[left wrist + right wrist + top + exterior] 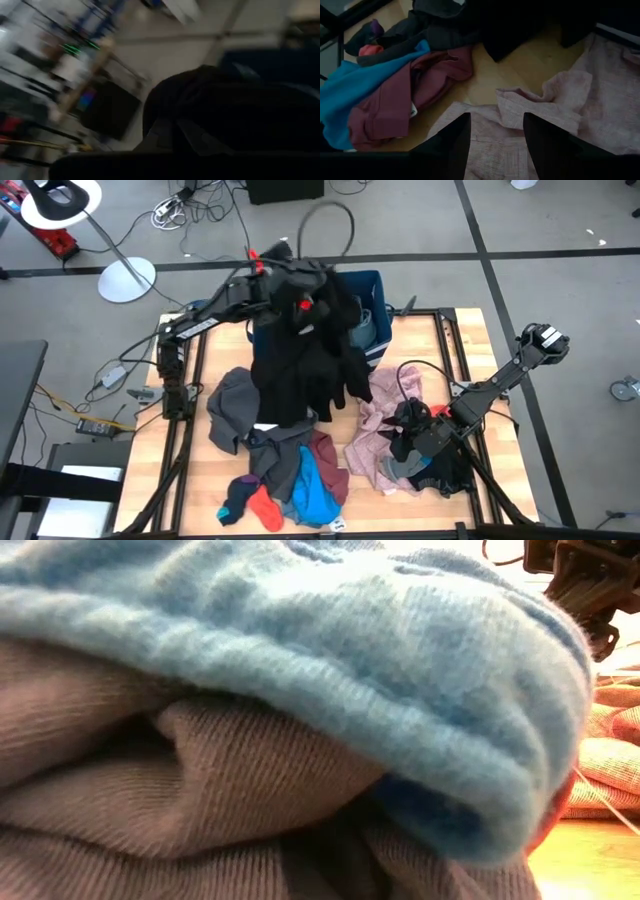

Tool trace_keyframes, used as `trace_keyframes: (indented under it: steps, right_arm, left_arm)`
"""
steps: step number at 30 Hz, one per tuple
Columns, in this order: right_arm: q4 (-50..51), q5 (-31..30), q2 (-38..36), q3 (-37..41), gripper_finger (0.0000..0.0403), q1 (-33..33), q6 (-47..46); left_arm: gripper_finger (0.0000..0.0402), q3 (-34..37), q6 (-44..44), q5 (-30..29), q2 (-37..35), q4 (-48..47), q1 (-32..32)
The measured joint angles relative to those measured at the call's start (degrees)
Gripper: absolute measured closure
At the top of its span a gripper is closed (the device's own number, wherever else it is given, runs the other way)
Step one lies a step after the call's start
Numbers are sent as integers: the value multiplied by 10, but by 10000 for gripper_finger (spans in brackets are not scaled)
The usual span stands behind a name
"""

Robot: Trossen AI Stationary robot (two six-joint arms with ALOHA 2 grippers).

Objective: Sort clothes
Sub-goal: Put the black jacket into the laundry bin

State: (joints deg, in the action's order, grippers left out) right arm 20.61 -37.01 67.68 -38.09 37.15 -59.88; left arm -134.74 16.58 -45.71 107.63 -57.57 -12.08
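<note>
My left gripper (300, 295) is raised over the table's far middle, next to the blue bin (372, 285), and is shut on a large black garment (300, 370). The garment covers the lower right of the left wrist view (225, 115), behind the fingers. My right gripper (405, 435) is open low over a pale pink garment (560, 100) at the table's right. Its fingers (452, 145) stand over the crumpled cloth, and I cannot tell whether they touch it. A pile of bright blue (315, 485), maroon (325, 450), orange-red (265, 508) and dark grey (232, 410) clothes lies near the front. My left gripper holds the black garment by its upper part (290, 315); the fingers show dimly against the cloth. The garment hangs down below the gripper in long folds. I cannot tell whether its lower end (300, 415) touches the table.
Blue and grey-brown cloth (300, 690) lies right against the low camera and blocks most of that view. A dark and grey-teal heap (430, 470) lies under the right arm. Bare wood (520, 70) shows between the pink garment and the pile.
</note>
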Motion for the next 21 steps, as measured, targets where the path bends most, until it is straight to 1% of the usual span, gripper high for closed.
trace_keyframes:
  steps: [2, 5, 8, 10, 13, 16, 18, 21]
  right_arm:
    - [1, 0, 0, 0, 220, 0, 0]
    - [0, 0, 0, 0, 220, 0, 0]
    - [1, 0, 0, 0, 220, 0, 0]
    - [0, 0, 0, 0, 220, 0, 1]
    - [0, 0, 0, 0, 220, 0, 5]
    - [0, 0, 0, 0, 220, 0, 9]
    - [0, 0, 0, 0, 220, 0, 10]
    - [1, 0, 0, 0, 220, 0, 11]
  left_arm:
    - [401, 0, -42, 48, 15, -53, -12]
    - [401, 0, -79, 109, 44, -116, -27]
    - [401, 0, -96, 173, 72, -158, -42]
    - [401, 0, -98, 202, 94, -174, -49]
    - [401, 0, -98, 212, 127, -181, -53]
    - [391, 0, -98, 195, 150, -170, -52]
    - [378, 0, -97, 193, 157, -166, -52]
    - [347, 0, -97, 192, 162, -161, -52]
